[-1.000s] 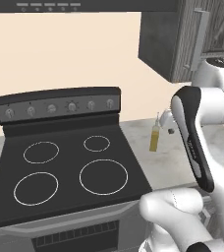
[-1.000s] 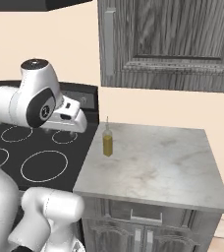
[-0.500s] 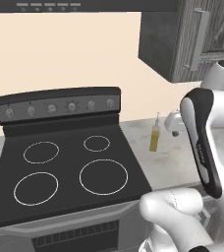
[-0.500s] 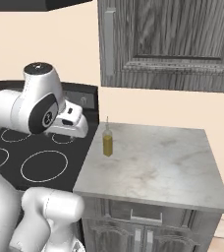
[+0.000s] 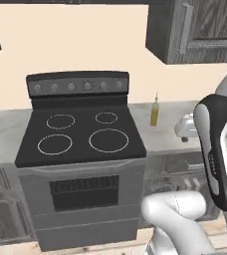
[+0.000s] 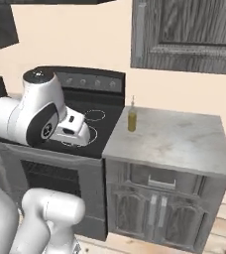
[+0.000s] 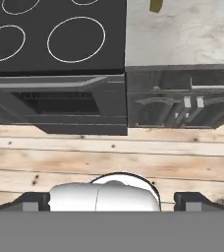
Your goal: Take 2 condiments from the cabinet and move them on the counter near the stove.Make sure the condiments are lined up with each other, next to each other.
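An olive-yellow condiment bottle point(image 5: 155, 112) point(image 6: 132, 118) stands upright on the light grey counter point(image 5: 168, 137) point(image 6: 177, 144), close to the right edge of the black stove point(image 5: 80, 134) point(image 6: 92, 116). Only its base point(image 7: 156, 5) shows at the top of the hand view. The dark wall cabinet point(image 5: 205, 30) point(image 6: 189, 34) hangs above with its door shut. My gripper point(image 7: 113, 201) stands open and empty, pointing down at the floor before the oven, well short of the bottle. The hand point(image 6: 74, 130) hovers in front of the stove.
Dark base cabinets with drawers point(image 6: 159, 198) point(image 7: 182, 101) stand under the counter. The oven door point(image 5: 83, 191) point(image 7: 60, 101) faces a wooden floor point(image 7: 133, 157). More counter point(image 5: 1, 129) lies left of the stove.
The whole picture has shifted: the base has backed away, so the oven front and floor come into view. The bottle stays put on the counter. The gripper stays open.
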